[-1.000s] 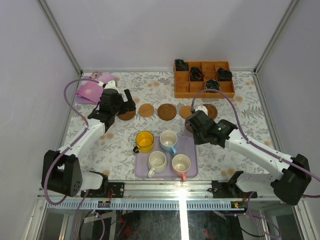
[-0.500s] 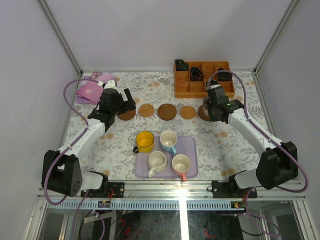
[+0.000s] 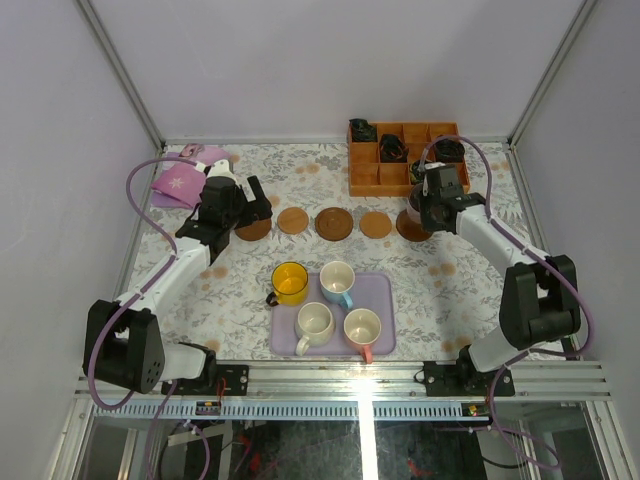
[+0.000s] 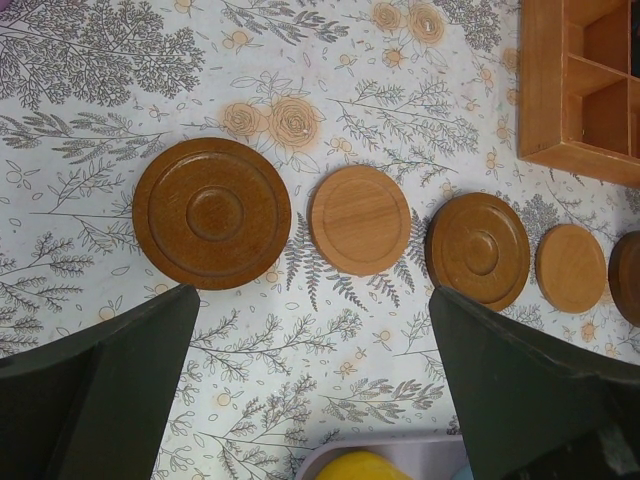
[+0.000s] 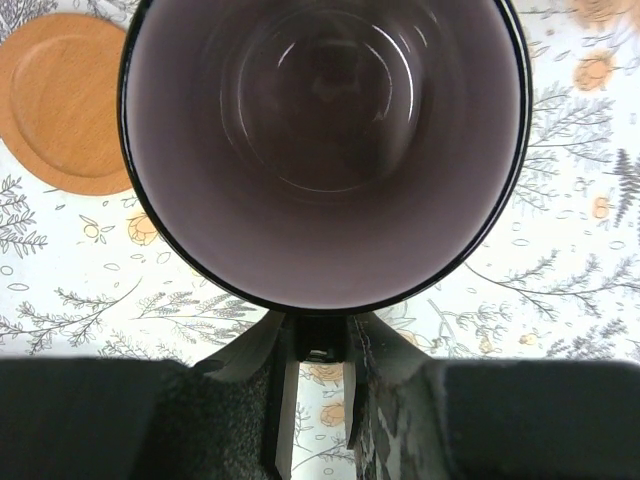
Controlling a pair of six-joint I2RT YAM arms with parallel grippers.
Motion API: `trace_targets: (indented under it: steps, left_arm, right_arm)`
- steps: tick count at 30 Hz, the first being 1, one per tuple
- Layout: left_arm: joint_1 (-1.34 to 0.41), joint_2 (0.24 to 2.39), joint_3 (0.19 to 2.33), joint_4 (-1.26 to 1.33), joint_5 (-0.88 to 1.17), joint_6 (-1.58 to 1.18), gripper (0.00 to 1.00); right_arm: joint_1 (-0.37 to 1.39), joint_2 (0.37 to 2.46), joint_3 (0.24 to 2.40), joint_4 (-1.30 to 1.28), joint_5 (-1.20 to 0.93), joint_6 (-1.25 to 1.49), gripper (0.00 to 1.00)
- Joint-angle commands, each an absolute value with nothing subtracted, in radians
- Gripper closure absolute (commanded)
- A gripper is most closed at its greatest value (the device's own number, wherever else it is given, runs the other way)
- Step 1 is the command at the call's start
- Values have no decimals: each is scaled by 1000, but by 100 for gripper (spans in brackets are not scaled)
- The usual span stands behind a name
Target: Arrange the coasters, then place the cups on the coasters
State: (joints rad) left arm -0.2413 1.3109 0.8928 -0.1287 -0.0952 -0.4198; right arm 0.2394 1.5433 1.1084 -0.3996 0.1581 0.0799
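Five brown coasters lie in a row: dark (image 3: pixel 253 230), tan (image 3: pixel 293 220), dark (image 3: pixel 334 223), tan (image 3: pixel 376 224) and dark (image 3: pixel 412 232). My right gripper (image 3: pixel 428 205) is shut on the handle of the greyish-purple cup (image 5: pixel 322 150), which is over the rightmost coaster. That coaster is hidden in the right wrist view; a tan coaster (image 5: pixel 60 100) lies to the cup's left there. The yellow (image 3: pixel 290 282), blue (image 3: pixel 338 280), cream (image 3: pixel 315 322) and pink (image 3: pixel 362 326) cups stand on the lavender tray (image 3: pixel 385 300). My left gripper (image 4: pixel 315 330) hangs open near the leftmost coaster (image 4: pixel 212 213).
An orange-brown compartment box (image 3: pixel 407 165) with dark items stands behind the right end of the row. A pink cloth (image 3: pixel 182 182) lies at the back left. The enclosure walls stand close on both sides.
My right arm has swung from beside the tray out to the rightmost coaster, carrying the greyish-purple cup. The left arm has stayed still.
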Motion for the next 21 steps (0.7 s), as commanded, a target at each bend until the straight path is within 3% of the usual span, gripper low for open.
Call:
trace_targets:
  steps: [1, 21]
  left_arm:
    - [-242, 1318, 929, -85, -113, -430, 0]
    - [-243, 1348, 946, -98, -91, -425, 0]
  right_arm:
    - [241, 1566, 1169, -338, 110, 66, 100]
    - [241, 1602, 1170, -388, 90, 110, 100]
